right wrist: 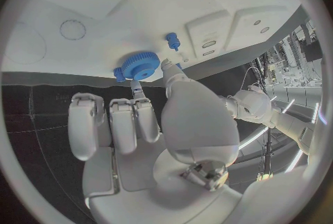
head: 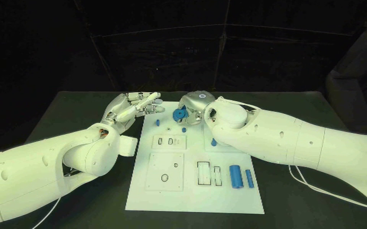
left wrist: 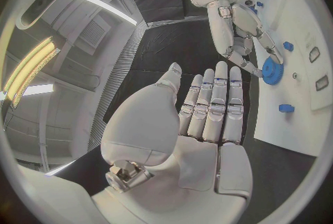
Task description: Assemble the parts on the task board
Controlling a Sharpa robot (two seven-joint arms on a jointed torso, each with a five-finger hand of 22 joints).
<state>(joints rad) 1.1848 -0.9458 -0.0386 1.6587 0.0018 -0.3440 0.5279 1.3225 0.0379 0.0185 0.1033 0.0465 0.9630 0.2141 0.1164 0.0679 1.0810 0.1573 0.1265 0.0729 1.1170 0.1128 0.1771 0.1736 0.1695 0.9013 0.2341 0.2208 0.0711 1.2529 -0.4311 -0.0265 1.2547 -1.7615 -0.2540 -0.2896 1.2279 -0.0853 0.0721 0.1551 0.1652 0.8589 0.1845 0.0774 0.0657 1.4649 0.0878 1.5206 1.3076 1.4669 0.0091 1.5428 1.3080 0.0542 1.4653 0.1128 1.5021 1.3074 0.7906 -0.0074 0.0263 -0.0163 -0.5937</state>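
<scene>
Right hand's fingers (left wrist: 239,41) pinching the blue gear (head: 180,114) above the task board (head: 229,200); left hand (head: 131,107) empty, spread.

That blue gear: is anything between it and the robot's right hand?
No. The right hand already touches the blue gear with its fingers at the far end of the task board; nothing visible sits between them.

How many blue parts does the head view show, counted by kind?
blue gear: 1
long blue cylinders: 2
small blue pieces: 3
Total: 6
</scene>
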